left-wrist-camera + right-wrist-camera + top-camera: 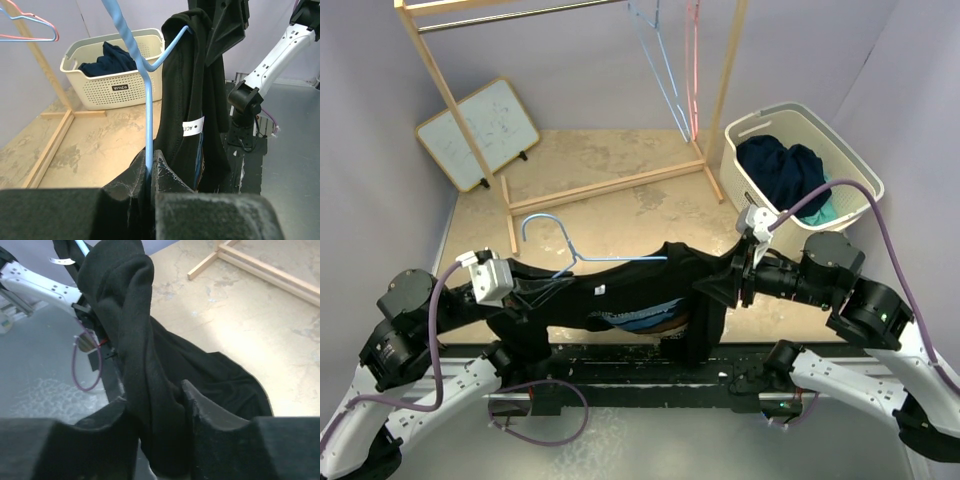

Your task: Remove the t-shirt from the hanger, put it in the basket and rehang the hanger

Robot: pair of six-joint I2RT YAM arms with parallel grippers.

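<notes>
Soft black t-shirt (630,295) stretched between arms. Left gripper (150,175) pinches fabric plus thin blue wire hanger (560,235); right gripper (155,410) clamps bunched cloth.

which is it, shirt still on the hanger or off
Still partly on: one arm of the blue hanger runs into the black shirt, while the hook sticks out bare.

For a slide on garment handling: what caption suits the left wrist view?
Left gripper pinches the blue hanger and black t-shirt, with a laundry basket behind.
</notes>
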